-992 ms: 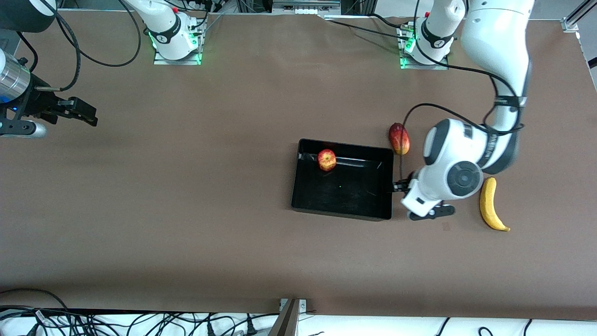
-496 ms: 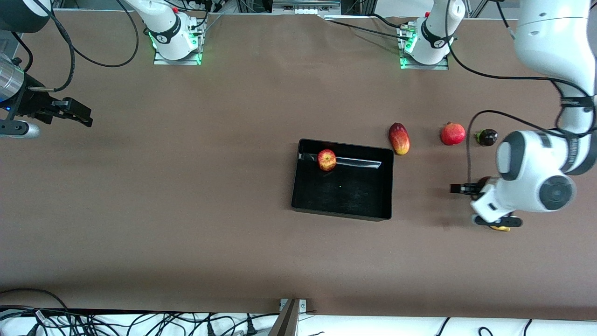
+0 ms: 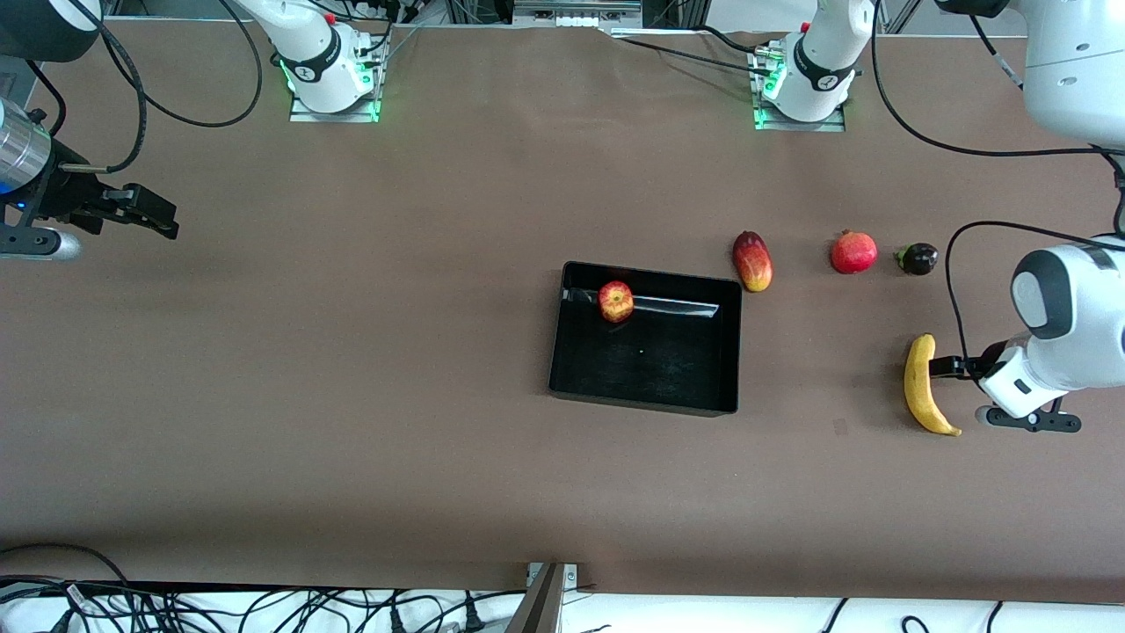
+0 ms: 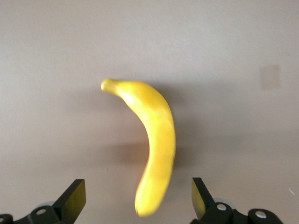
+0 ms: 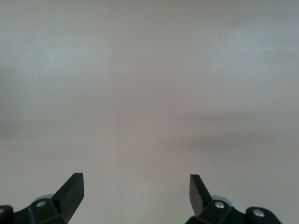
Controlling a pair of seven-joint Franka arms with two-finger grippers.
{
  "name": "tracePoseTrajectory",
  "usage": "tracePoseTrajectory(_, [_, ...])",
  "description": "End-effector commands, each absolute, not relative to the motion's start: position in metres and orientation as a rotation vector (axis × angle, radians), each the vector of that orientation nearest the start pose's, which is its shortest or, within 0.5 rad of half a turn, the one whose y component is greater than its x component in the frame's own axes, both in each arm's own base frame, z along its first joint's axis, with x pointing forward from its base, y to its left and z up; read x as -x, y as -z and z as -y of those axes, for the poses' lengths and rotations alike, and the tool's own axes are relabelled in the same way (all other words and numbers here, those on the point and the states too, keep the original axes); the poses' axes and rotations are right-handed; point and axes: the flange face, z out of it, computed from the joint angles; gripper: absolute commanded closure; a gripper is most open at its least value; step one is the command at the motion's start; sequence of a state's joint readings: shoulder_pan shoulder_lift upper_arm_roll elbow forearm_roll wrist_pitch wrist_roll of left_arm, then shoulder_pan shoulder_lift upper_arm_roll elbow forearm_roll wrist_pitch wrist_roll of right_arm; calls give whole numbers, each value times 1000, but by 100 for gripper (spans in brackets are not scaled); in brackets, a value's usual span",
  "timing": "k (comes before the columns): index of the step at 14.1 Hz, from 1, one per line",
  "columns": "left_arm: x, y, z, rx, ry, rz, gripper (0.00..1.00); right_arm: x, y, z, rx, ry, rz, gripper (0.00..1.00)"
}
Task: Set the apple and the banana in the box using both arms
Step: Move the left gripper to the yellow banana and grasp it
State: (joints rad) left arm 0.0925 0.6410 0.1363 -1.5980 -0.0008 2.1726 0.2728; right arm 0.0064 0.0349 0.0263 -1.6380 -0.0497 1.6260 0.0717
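The left wrist view alone shows the left gripper (image 4: pixel 135 203) spread wide over the banana (image 4: pixel 152 144) — right gripper (image 5: pixel 135 196) waits, equally wide, empty.

Left tool (image 4: pixel 135 200) hovers low, jaws wide apart, empty. Right tool (image 5: pixel 135 198) waits, jaws spread, empty.

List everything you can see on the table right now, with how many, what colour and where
box: one, black, mid-table.
apple: one, red-yellow, in the box.
banana: one, yellow, on the table toward the left arm's end.
mango: one, red-yellow, beside the box.
pomegranate: one, red, between mango and dark fruit.
dark fruit: one, purple-black, farther from the camera than the banana.
left tool: open, over the banana.
right tool: open, empty, waiting over bare table at the right arm's end.
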Motion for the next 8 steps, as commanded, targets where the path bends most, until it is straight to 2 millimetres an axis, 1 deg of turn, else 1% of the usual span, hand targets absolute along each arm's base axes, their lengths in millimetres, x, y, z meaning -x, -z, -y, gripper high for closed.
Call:
tracePoseTrajectory(1, [-671, -228, -142, 3060, -85, -145, 0, -570, -582, -14, 3204, -71, -43, 0])
tracePoseTrajectory(4, [-671, -205, -141, 3067, -69, -129, 0, -570, -583, -14, 3203, -69, -43, 0])
tracePoseTrajectory(6, [-664, -182, -141, 3057, -21, -113, 0, -570, -583, -14, 3203, -71, -43, 0])
tracePoseTrajectory(8, [-656, -166, -141, 3051, 9, -110, 0, -569, -583, -14, 3203, -69, -41, 0])
